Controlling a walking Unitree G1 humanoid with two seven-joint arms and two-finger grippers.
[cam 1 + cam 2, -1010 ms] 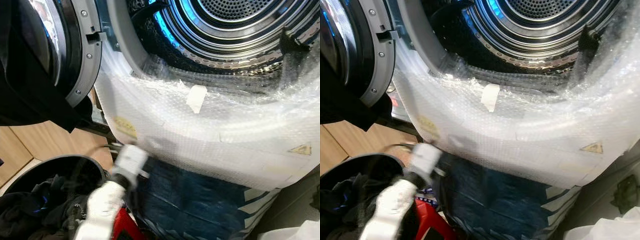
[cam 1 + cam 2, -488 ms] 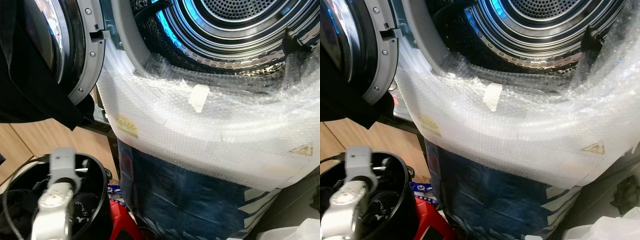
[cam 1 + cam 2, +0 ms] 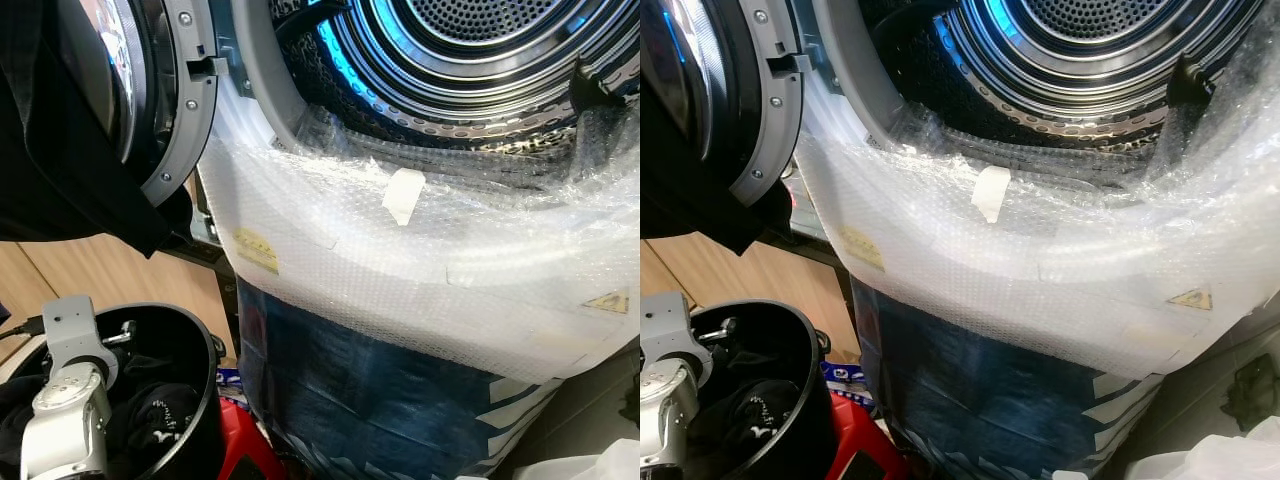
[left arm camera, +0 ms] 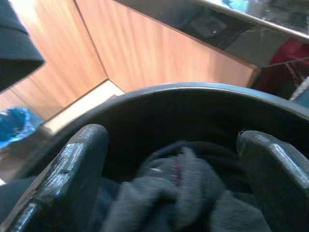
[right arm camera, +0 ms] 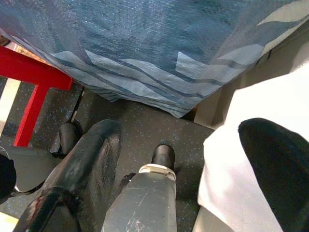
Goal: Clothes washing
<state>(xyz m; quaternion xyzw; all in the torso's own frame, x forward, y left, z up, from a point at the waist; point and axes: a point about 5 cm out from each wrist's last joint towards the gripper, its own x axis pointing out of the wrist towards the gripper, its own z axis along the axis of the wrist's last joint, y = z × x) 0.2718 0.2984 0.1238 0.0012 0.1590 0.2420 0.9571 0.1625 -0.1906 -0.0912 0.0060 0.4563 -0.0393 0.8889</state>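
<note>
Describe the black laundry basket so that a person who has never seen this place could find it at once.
Start at the open washing machine drum, whose lower front is wrapped in bubble wrap. Look down to the floor on the machine's left, under the open door: there stands the round black basket of dark clothes, with the left gripper open above it. Unlike the red stool beside it, it is black, round and deep.

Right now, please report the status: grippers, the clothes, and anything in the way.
Left gripper open, over dark clothes in black basket. Right gripper open, hanging idle near the floor. Washer drum open; bubble wrap covers its front rim.
</note>
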